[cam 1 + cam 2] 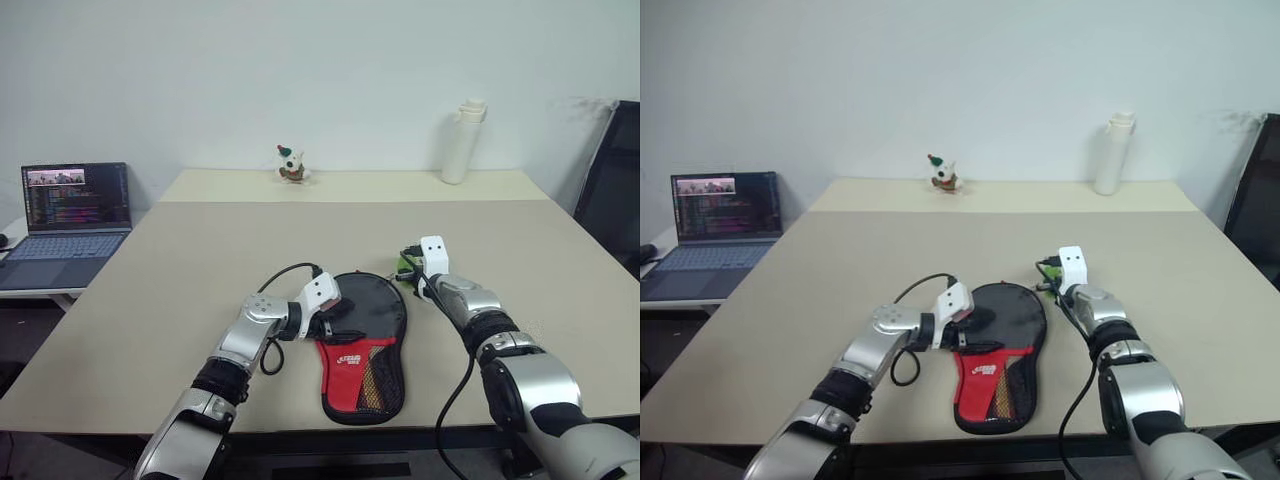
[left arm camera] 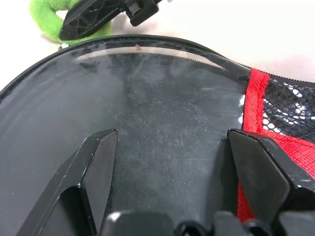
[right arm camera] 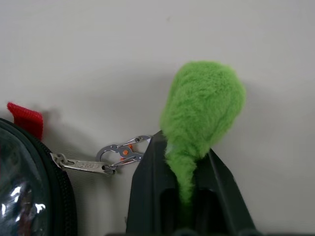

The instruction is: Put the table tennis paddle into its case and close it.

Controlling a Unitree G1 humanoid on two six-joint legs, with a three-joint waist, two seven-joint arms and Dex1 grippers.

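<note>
The case (image 1: 365, 345) lies flat on the table near its front edge, round black end away from me, red-and-black mesh pocket (image 1: 362, 375) toward me. My left gripper (image 1: 338, 318) is open, its fingers (image 2: 98, 162) spread over the glossy black round part just beside the red mesh. At the case's far right rim, my right gripper (image 3: 184, 147) is shut on the fuzzy green ring charm (image 3: 204, 98), which hangs by a small metal clip (image 3: 118, 152) from the zipper pull. The table tennis paddle is hidden.
An open laptop (image 1: 75, 215) stands on a side table at the left. At the back edge of the beige table (image 1: 200, 250) are a small toy figure (image 1: 291, 165) and a white bottle (image 1: 462, 140). A black chair (image 1: 615, 190) stands at the far right.
</note>
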